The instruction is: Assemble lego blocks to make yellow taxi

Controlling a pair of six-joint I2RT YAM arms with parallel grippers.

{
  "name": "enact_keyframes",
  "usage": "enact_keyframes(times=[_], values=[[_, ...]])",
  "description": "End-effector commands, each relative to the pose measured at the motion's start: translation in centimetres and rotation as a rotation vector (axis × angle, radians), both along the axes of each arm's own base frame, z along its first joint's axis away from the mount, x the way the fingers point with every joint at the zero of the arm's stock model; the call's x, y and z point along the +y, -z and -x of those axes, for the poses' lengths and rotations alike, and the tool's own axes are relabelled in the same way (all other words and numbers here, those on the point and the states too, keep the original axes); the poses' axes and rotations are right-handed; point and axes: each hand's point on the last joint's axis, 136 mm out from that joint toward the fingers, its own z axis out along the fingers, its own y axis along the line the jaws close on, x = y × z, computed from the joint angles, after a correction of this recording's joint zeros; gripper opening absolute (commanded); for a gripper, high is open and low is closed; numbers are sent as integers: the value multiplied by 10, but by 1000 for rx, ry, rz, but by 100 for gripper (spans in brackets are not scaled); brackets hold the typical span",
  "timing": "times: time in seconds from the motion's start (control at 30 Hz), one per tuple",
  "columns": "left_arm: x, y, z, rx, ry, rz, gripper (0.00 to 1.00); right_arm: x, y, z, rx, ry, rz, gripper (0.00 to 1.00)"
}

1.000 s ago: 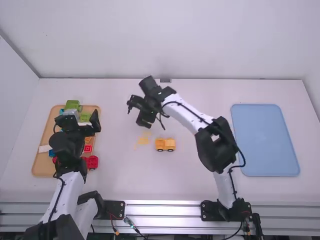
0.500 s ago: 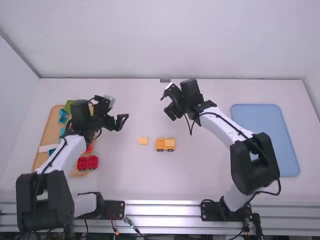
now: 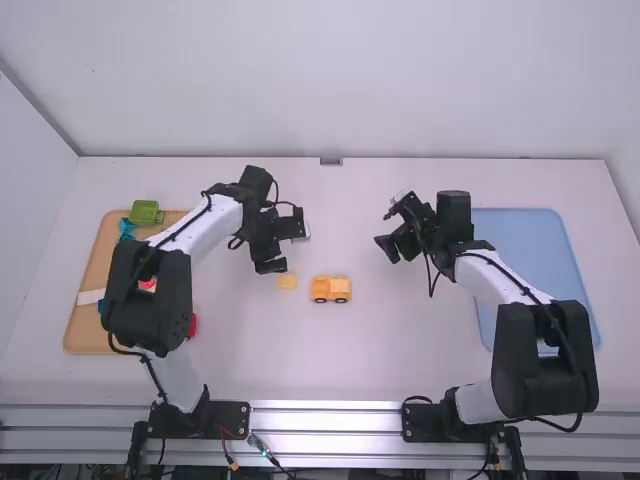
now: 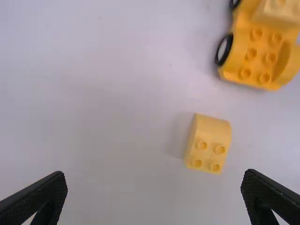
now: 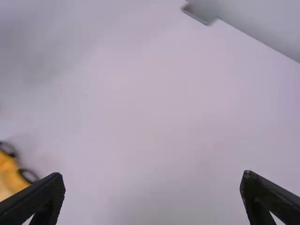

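White table (image 3: 250, 350). Yellow block (image 4: 208, 143) near car (image 3: 331, 289). Left gripper (image 4: 154, 175), jaws spread, probably for grasping it; right gripper (image 5: 153, 175), jaws spread, aside, perhaps leaving room.

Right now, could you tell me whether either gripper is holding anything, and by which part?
Neither the left nor right gripper holds anything.

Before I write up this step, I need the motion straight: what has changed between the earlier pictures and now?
The left gripper has swung right from the wooden tray to near the loose yellow block; the right gripper has drawn back rightward, toward the blue tray. Both are open and empty. The yellow car and both trays stayed put.
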Motion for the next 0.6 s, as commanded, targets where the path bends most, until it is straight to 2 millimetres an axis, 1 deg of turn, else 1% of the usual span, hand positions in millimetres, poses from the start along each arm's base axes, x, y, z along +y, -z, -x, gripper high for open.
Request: enact_keyframes(times=[0.0, 0.07, 0.13, 0.2, 0.23, 0.37, 0.47, 0.53, 0.57], values=[[1, 13, 4, -26, 161, -72, 99, 20, -32, 23, -104, -235, -150, 99], [-1, 20, 5, -27, 170, -83, 99, 14, -35, 24, -105, -238, -186, 99], [-3, 30, 6, -45, 171, -84, 99, 1, -41, 25, -105, -229, -233, 99], [-6, 33, 6, -51, 174, -68, 99, -2, -43, 25, -108, -228, -245, 99], [-11, 39, 12, -44, 180, -34, 99, -5, -45, 25, -114, -229, -260, 99], [-8, 49, 26, 5, 169, -34, 97, -7, -46, 24, -115, -226, -263, 99], [-8, 52, 28, 14, 145, -29, 96, -3, -46, 24, -121, -235, -260, 99], [-11, 54, 28, 4, 145, -28, 92, 0, -47, 23, -133, -242, -249, 99], [-12, 55, 28, 3, 148, -28, 91, 1, -47, 23, -133, -242, -248, 99]])
